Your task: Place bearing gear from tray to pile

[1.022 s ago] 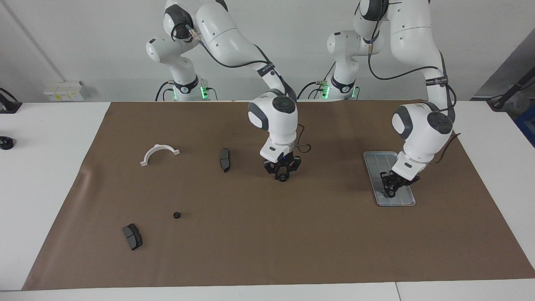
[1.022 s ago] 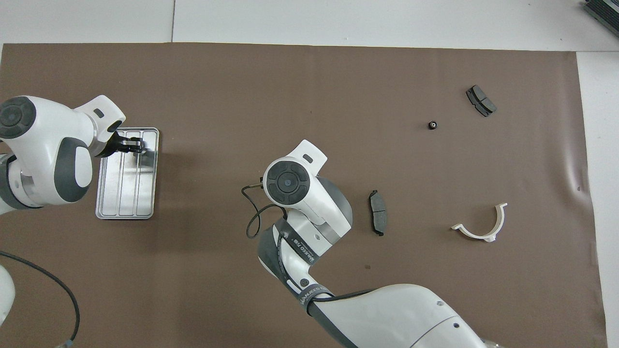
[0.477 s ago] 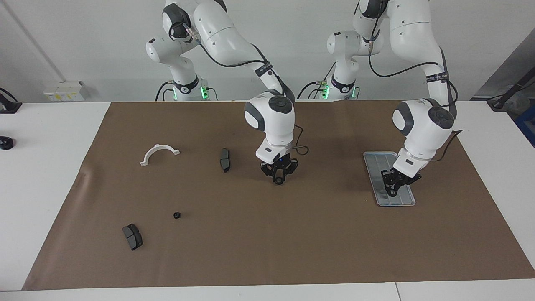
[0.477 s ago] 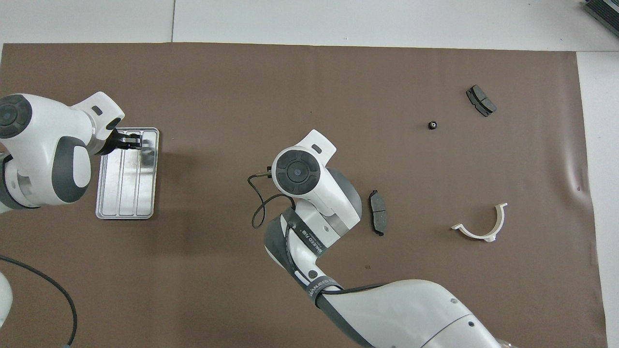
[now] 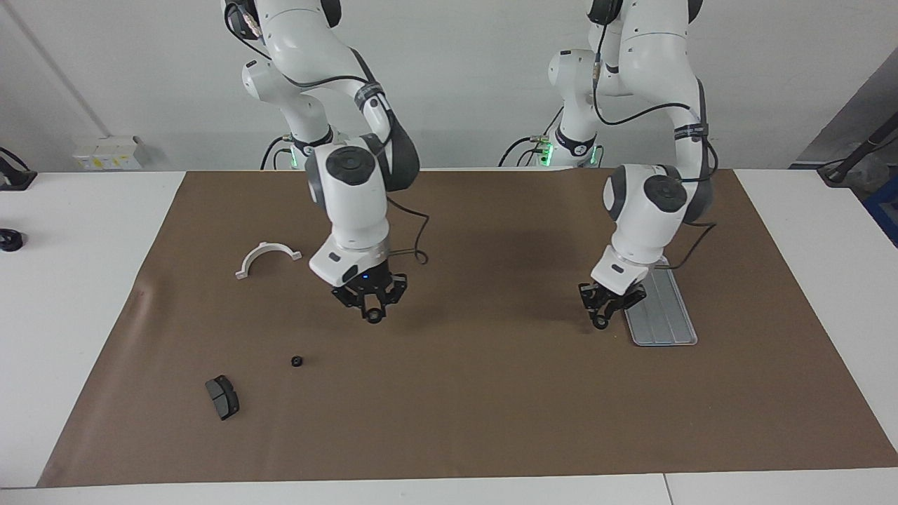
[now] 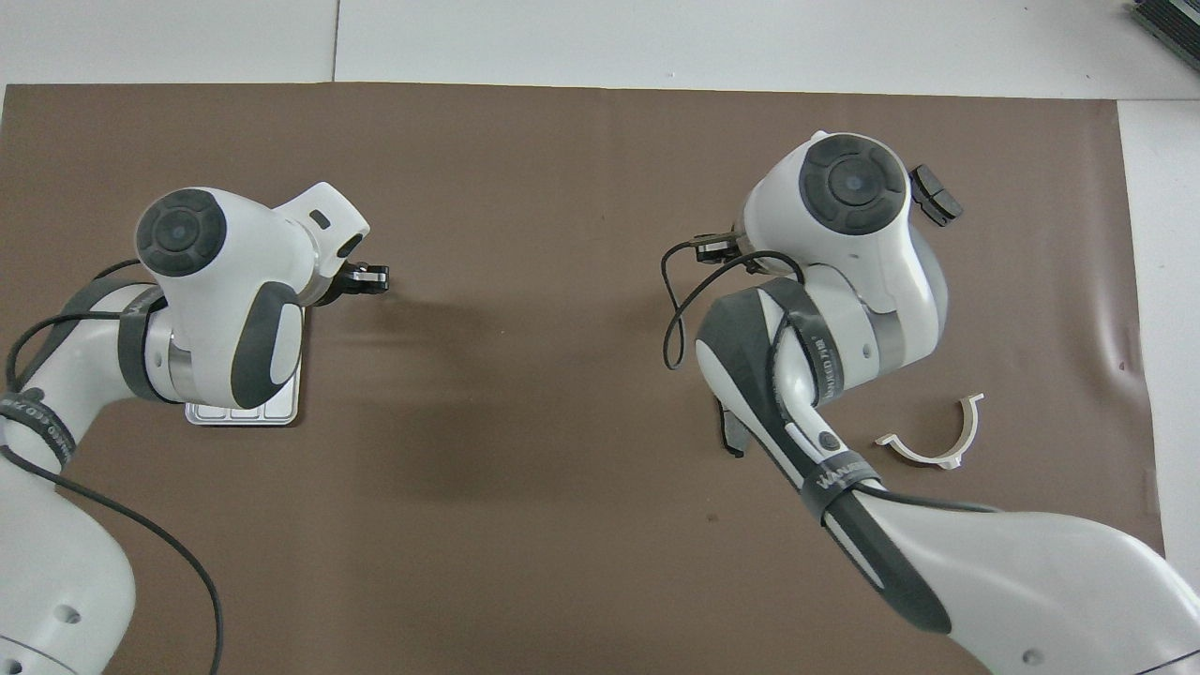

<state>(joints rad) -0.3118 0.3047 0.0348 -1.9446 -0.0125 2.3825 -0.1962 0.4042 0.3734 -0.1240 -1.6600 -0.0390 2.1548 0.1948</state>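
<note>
White arms [image 5: 351,203], grey joints, black cables

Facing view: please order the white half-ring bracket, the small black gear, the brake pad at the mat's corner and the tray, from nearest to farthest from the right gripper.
From the right gripper:
1. Small black gear, on the mat, farther from the robots.
2. White half-ring bracket, nearer to the robots.
3. Brake pad, at the mat's corner, farthest from the robots.
4. Tray, at the left arm's end.

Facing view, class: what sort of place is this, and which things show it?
Probably a robotics lab bench: two arms, the left gripper and the right gripper, work over a brown mat carrying a metal tray and a brake pad.
</note>
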